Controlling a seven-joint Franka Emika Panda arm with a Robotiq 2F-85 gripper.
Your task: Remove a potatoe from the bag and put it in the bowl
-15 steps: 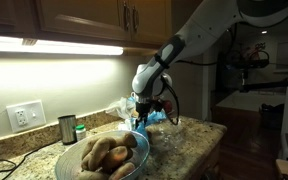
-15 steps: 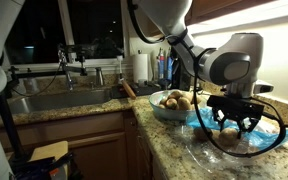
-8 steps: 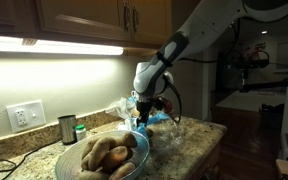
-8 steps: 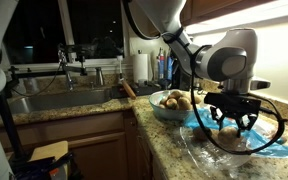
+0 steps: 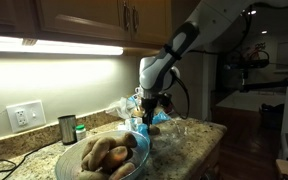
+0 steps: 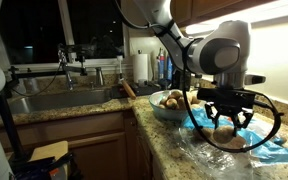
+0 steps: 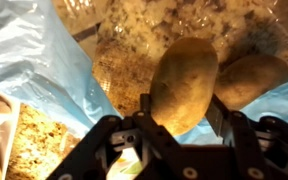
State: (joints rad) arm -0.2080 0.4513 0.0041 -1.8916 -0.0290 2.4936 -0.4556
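Several potatoes sit in the bowl, left of the hand in an exterior view. Wrist view: bag with blue film left of hand, potato pinched between its fingers, second potato just right.

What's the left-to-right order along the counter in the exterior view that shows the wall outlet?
wall outlet → dark metal cup → bowl of potatoes → tool, shut on a potato as the wrist view shows.
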